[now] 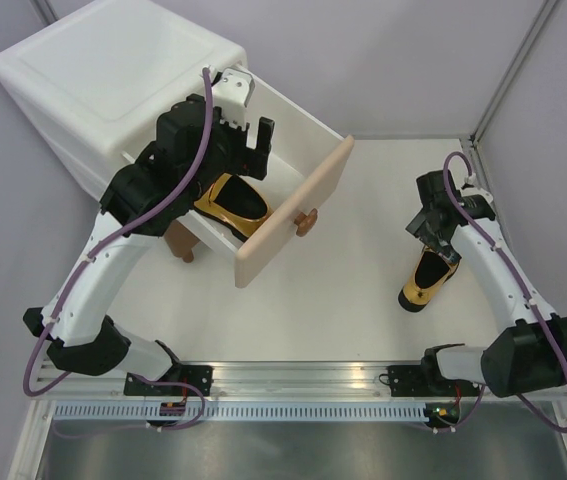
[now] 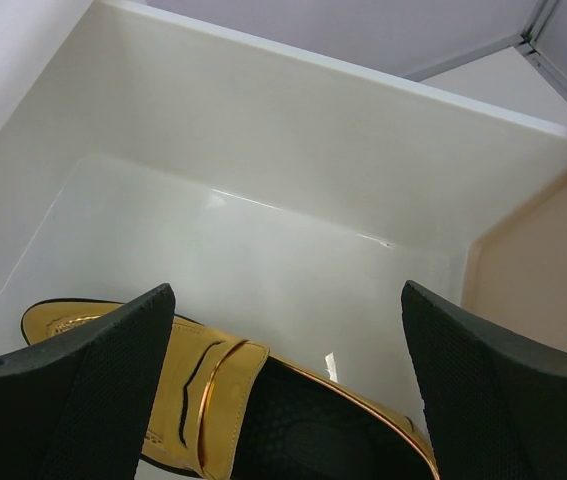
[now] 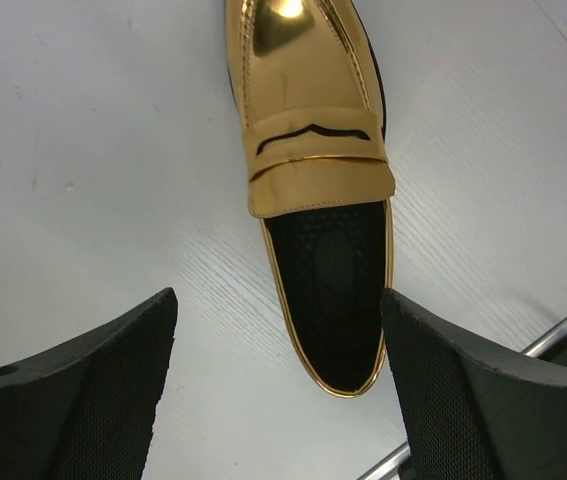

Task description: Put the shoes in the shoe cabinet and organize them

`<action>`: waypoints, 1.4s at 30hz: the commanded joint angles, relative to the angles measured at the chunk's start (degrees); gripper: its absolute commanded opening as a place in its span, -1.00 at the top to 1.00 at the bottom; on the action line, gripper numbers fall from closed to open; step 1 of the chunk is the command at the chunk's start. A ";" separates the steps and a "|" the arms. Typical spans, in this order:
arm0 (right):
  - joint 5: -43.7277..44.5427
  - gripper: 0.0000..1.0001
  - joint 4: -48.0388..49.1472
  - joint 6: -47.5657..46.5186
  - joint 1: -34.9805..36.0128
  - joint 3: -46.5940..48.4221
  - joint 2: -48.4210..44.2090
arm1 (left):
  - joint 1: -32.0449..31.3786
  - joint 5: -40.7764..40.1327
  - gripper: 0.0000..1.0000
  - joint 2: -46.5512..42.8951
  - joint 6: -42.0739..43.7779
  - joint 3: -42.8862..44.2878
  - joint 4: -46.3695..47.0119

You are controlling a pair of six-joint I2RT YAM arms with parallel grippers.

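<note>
Seen from overhead, the cabinet [image 1: 113,80] stands at about 10 o'clock on the table [image 1: 343,320], with its upper drawer [image 1: 298,120] pulled out toward 4 o'clock. One gold shoe [image 1: 231,205] lies on the drawer floor, close to the cabinet end, so one of the two shoes is put away.

The left gripper [image 1: 246,140] hangs over that drawer with its fingers spread wide and nothing between them. In its wrist view the shoe lies below the fingertips and apart from them, so I judge it released.

The second gold shoe [image 1: 425,280] sits on the bare table at about 3 o'clock, with its heel toward 7 o'clock and its toe toward the right gripper [image 1: 435,238]. That gripper hovers just above the shoe, its fingers wide on either side of the shoe's line and touching nothing. It looks poised to take this shoe.

The lower drawer appears shut, though it is mostly hidden under the open one. No other shoes show in any view, so I cannot tell whether there is another pair or where it would be.

By my reckoning the task is about half done as far as the gold pair goes. The second gold shoe must join its mate. The drawer probably needs pushing shut afterwards.
</note>
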 commanded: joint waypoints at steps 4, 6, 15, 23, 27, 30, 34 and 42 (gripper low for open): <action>-6.64 -0.67 -0.01 -0.79 -3.60 -4.98 1.76 | 0.81 1.43 -0.92 -0.25 -1.69 -0.55 0.85; -9.18 -0.64 1.39 -1.57 -4.48 -6.64 2.64 | 0.90 1.61 -0.92 -0.69 -1.78 -0.90 0.85; -13.86 -0.29 6.49 -4.65 -4.84 -11.13 6.60 | 2.65 2.75 -0.92 -1.57 -0.72 -2.23 0.93; -12.11 0.12 11.06 -6.59 -4.84 -14.30 9.06 | 3.45 4.07 -0.93 -1.48 -0.20 -2.14 0.93; -10.52 0.49 12.39 -8.43 -4.84 -13.61 10.55 | 3.71 4.33 -0.93 -1.40 -0.11 -1.70 1.11; -9.38 0.77 12.04 -10.63 -4.84 -11.94 11.00 | 3.80 4.33 -0.93 -1.48 -0.11 -1.52 1.11; -6.40 0.99 10.81 -13.97 -4.84 -8.16 9.77 | 3.80 4.42 -0.93 -1.40 -0.37 -1.44 1.64; -4.11 0.99 9.58 -21.70 -4.84 6.06 7.92 | 3.89 4.60 -0.93 -1.22 -0.55 -1.44 3.31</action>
